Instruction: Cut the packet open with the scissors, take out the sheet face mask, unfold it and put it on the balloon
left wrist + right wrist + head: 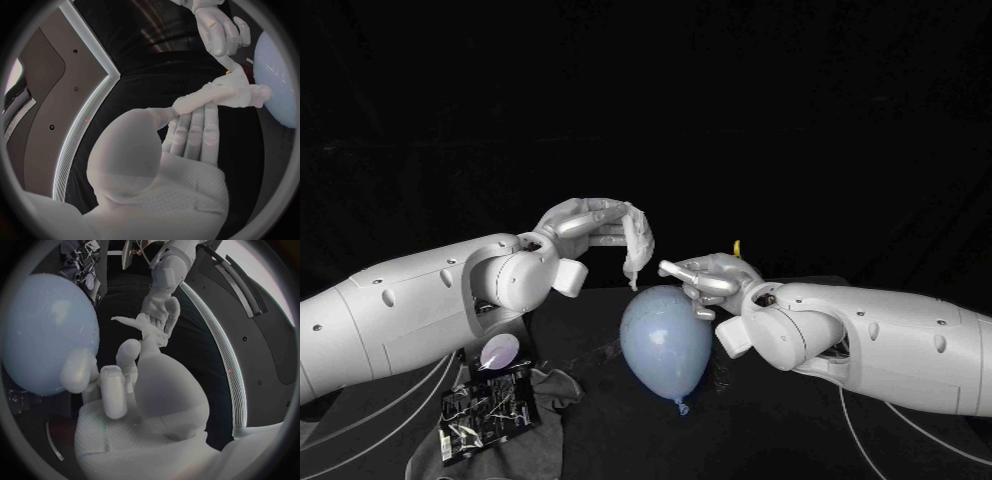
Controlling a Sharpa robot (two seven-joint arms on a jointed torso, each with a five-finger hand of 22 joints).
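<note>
A light blue balloon [666,340] [47,330] [279,82] lies on the black table, its knot toward the near edge. My left hand [593,228] [194,131] is raised above and left of the balloon's far end. It holds the white sheet face mask [642,245] [230,93] [140,328], which hangs bunched and partly folded from the fingers. My right hand [708,275] [115,385] sits at the balloon's far right side, fingers curled beside it and holding nothing. The cut silver packet [488,410] lies at the near left.
The packet rests on a dark grey cloth [560,395], with a small round lilac piece [501,351] just behind it. A small yellow tip [736,246] pokes up behind my right hand. Thin cables run along the table under both arms.
</note>
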